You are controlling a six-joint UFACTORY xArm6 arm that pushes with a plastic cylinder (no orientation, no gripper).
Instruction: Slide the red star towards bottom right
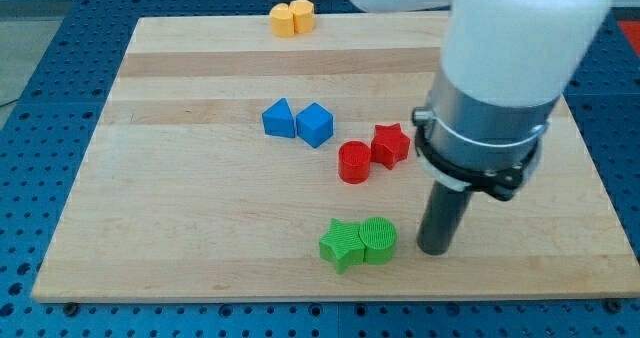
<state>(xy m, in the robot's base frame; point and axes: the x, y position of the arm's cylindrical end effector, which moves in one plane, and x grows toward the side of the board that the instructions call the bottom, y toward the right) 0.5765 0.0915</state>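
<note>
The red star (391, 143) lies right of the board's middle, touching a red cylinder (354, 163) on its lower left. My tip (432, 249) rests on the board below and right of the red star, a clear gap away, and just right of the green pair. The arm's grey and white body (500, 88) hangs over the board's right side and hides part of it.
A green star (342, 244) and a green cylinder (378, 240) touch each other near the bottom edge. A blue triangle (279, 119) and a blue cube (315, 125) sit left of the red pair. Two yellow blocks (291, 19) lie at the top edge of the wooden board (150, 178).
</note>
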